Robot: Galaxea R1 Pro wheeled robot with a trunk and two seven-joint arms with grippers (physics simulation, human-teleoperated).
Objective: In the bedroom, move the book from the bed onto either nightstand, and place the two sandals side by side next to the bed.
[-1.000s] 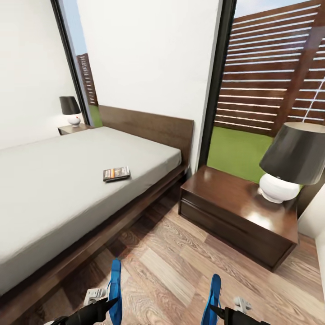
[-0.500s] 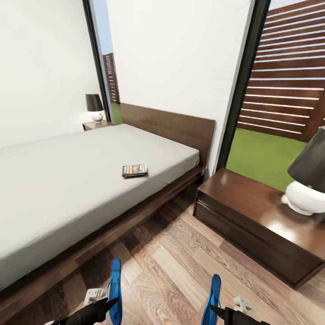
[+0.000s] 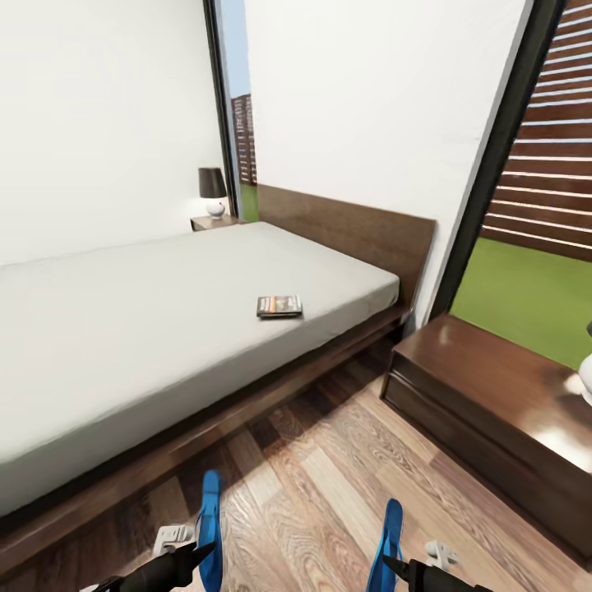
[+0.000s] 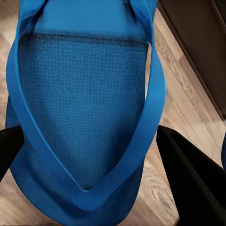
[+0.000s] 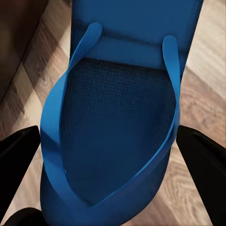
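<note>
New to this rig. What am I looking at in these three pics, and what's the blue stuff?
It's a simulated wheeled robot with two arms, driven by a person. The big picture is from its head camera, looking down over a bedroom; the other two come from cameras on each wrist, looking along the gripper fingers.

The blue things are flip-flops. The left gripper is closed on the left sandal, and the right gripper on the right sandal, both above the wood floor. In each wrist view the dark fingers sit at either side of a sandal.

A book lies on the bed. The near nightstand is at the right, and another nightstand with a lamp stands beyond the bed.
</note>
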